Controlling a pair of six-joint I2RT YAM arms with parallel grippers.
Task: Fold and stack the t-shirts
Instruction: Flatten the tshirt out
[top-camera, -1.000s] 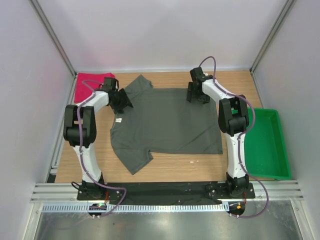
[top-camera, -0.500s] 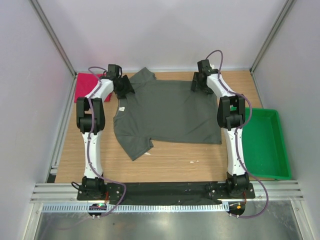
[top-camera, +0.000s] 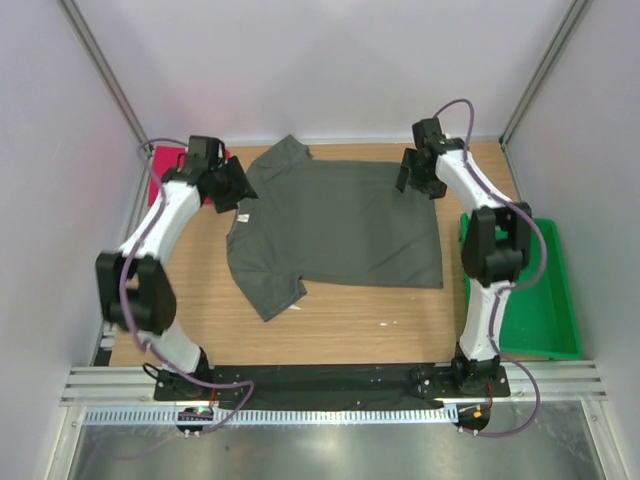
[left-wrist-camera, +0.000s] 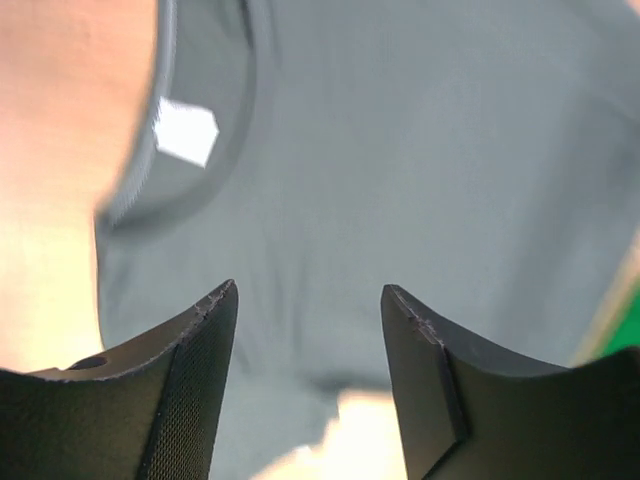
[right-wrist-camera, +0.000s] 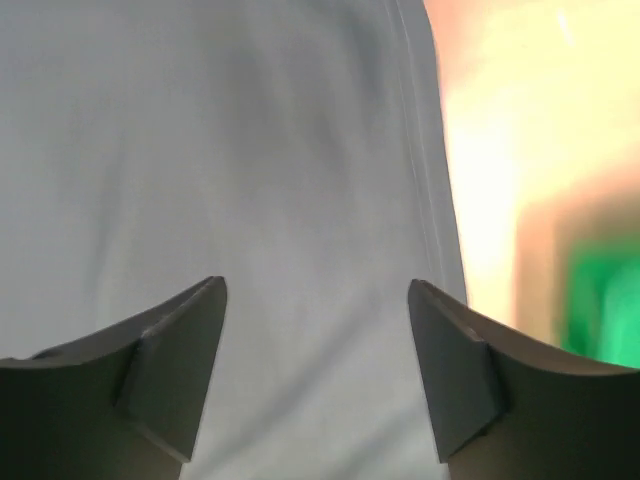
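Both arms stretch far forward; the left tool (top-camera: 228, 186) and right tool (top-camera: 414, 172) angle inward, jaws apart.

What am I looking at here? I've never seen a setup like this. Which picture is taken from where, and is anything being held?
These are two white robot arms bolted at the near edge of a wooden table. The wide picture comes from a fixed camera above and behind them. The two close-ups come from a camera on each wrist, looking past that arm's own two dark fingers. A dark grey t-shirt lies spread out on the table, a red t-shirt lies in the far left corner, and a green tray sits on the right. The left gripper and right gripper both hover open above the grey shirt, holding nothing.
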